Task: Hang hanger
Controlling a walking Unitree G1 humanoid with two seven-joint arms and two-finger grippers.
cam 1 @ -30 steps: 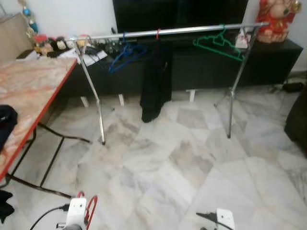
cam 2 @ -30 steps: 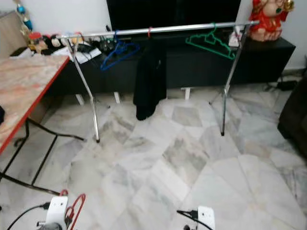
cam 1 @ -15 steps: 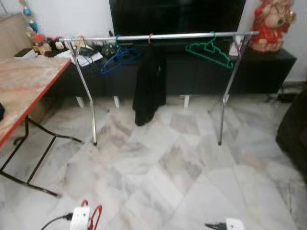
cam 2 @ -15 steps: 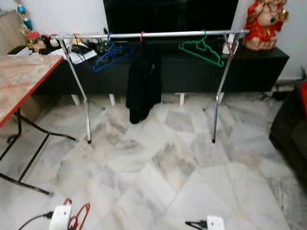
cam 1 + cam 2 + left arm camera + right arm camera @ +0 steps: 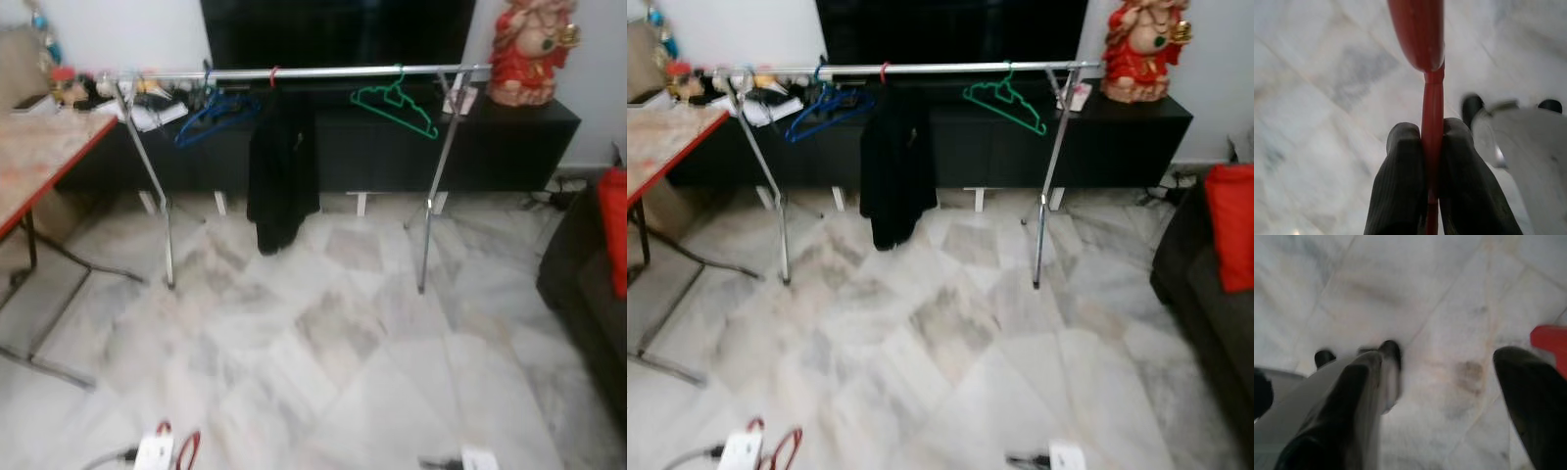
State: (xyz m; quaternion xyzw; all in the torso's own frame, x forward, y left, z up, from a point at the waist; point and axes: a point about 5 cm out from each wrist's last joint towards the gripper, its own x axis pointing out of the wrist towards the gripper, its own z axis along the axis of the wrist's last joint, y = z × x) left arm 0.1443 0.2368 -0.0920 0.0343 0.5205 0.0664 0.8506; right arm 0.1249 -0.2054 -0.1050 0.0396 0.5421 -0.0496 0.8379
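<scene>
**Red hanger gripped low, rack ahead**

Down at the lower edge of the head views, the left gripper [image 5: 1425, 161] has its two black fingers [image 5: 1398, 181] pressed together on a thin part of the red hanger [image 5: 1422, 34]. The hanger runs up out of the pinch and widens into a thicker red section above the marble floor [image 5: 323, 352]. From the head camera, the same hanger appears as a red loop just beside the left arm's white wrist.

The right gripper [image 5: 1444, 382] hangs over the floor with its fingers spread wide apart and nothing between them. A scrap of red sits at the edge of that wrist view, past one finger; what it is cannot be told.

Across the floor, well apart from both grippers, stands a metal rack [image 5: 294, 72] on splayed legs. Along its rail, from the robot's left, hang a blue hanger [image 5: 211, 110], a black garment [image 5: 282, 166] on a red hook, and a green hanger [image 5: 394, 103]. The stretch of rail between the garment and the green hanger is bare.

Behind the rack runs a low black cabinet [image 5: 509, 137] with a dark screen [image 5: 338, 29] above it. A red figurine [image 5: 522, 49] stands on the cabinet's right end. To the robot's left is a table [image 5: 39, 157] with a red edge, and clutter beyond it. On the right, a dark sofa [image 5: 1205, 294] carries a red cushion [image 5: 1232, 225].
</scene>
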